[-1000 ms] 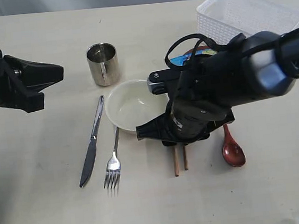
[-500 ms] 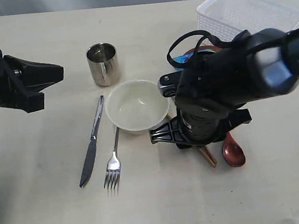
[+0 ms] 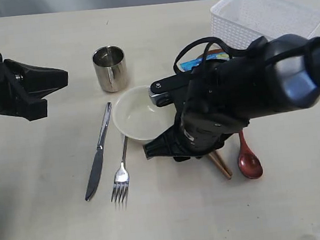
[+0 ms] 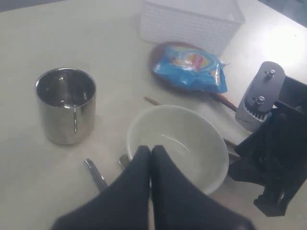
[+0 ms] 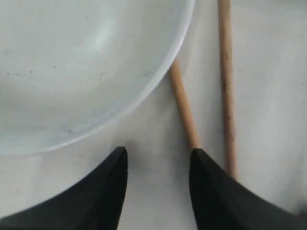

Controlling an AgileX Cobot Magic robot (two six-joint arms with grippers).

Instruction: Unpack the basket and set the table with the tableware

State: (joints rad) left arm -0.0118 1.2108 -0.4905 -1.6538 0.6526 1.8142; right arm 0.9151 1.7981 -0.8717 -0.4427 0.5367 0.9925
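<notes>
1. Table (image 3: 45, 224) holds everything; the basket (image 3: 263, 14) stands at the exterior view's upper right
2. Right gripper (image 5: 158, 155) gapes empty beside the bowl (image 3: 134, 120), chopsticks (image 3: 222, 167) by one fingertip
3. Left gripper (image 4: 149, 152) is pinched closed, empty, left of the cup (image 3: 110, 69)
4. Knife (image 3: 98, 155) and fork (image 3: 121, 181) lie left of the bowl, spoon (image 3: 248, 162) right

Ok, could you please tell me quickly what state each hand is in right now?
Left hand: closed, holding nothing.
Right hand: open, nothing between its fingers, next to the round cream bowl.
</notes>
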